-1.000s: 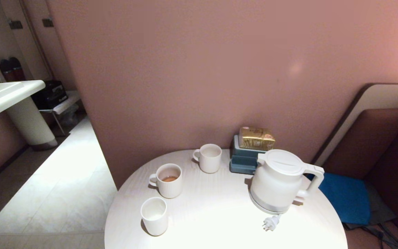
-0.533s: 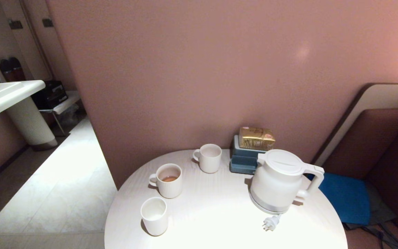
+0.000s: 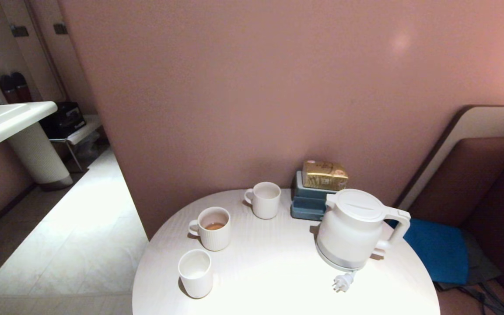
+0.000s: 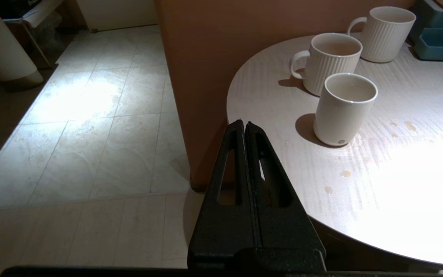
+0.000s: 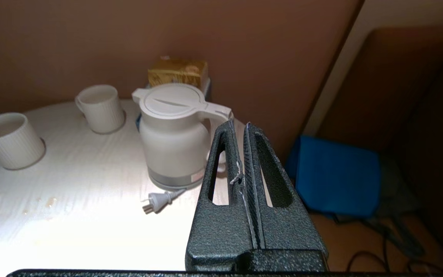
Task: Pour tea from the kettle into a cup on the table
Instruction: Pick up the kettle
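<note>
Both your grippers hold nothing, jaws pressed together.
Your right gripper (image 5: 238, 127) hangs off the table (image 5: 90, 215) edge, near the kettle (image 5: 175, 142) handle; your left gripper (image 4: 243, 125) sits near the cup (image 4: 342, 109).

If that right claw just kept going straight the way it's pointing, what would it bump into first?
Probably the angular handle of the large white plastic kettle: the shut right gripper points at it, though the depth between them is unclear.

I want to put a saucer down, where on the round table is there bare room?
Bare: table front between cup and kettle, and the middle. Crowded: the back, with two ribbed mugs and boxes; plug lies before the kettle.
</note>
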### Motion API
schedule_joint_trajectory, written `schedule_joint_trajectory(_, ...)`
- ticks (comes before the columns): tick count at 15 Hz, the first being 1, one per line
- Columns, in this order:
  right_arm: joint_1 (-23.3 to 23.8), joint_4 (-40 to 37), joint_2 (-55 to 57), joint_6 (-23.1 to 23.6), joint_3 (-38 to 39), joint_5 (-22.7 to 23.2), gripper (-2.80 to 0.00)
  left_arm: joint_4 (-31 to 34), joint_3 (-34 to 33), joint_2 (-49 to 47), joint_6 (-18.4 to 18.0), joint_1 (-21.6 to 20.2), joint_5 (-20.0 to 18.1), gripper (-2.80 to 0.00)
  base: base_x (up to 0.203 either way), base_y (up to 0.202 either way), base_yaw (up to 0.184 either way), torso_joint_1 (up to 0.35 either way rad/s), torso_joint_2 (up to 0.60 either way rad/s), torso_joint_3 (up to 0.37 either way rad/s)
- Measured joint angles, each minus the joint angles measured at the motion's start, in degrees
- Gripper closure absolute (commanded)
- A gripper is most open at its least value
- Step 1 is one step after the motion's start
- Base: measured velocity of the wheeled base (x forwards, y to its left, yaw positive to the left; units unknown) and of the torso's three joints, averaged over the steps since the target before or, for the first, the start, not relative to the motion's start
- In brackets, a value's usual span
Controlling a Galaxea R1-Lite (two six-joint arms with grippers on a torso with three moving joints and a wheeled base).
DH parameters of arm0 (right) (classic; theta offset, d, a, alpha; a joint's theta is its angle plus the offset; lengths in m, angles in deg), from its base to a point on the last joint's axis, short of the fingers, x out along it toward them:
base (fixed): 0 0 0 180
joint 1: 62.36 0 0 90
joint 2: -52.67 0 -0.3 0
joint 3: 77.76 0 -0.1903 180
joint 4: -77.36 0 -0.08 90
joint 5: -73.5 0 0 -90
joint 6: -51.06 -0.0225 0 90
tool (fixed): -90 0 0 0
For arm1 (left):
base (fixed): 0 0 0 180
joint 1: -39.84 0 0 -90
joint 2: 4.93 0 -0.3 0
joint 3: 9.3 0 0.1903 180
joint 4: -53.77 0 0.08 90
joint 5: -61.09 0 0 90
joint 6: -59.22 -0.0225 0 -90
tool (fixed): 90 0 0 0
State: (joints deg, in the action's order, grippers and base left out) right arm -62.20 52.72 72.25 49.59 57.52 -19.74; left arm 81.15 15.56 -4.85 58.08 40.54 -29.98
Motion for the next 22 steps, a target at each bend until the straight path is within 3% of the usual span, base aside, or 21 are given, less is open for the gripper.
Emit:
schedule_joint_trajectory(7,0.5,-1.8,29.6,-3.6,-6.5,-5.0,0.00,0.0,0.0,0.0,0.0,0.0,0.0,0.00,0.000,0.000,0.000,0.000,0.00,0.000)
schedule_joint_trajectory(15,0.9,-0.2,61.0,-3.8,-5.2,-5.5,0.00,0.0,0.0,0.0,0.0,0.0,0.0,0.00,0.000,0.000,0.000,0.000,0.00,0.000)
schedule_joint_trajectory(18,0.9,15.7,68.9,-3.2,1.4,-5.6,0.00,0.0,0.0,0.0,0.0,0.0,0.0,0.00,0.000,0.000,0.000,0.000,0.00,0.000)
schedule_joint_trajectory(22,1.0,45.5,79.9,-3.3,9.4,-5.8,0.00,0.0,0.0,0.0,0.0,0.0,0.0,0.00,0.000,0.000,0.000,0.000,0.00,0.000)
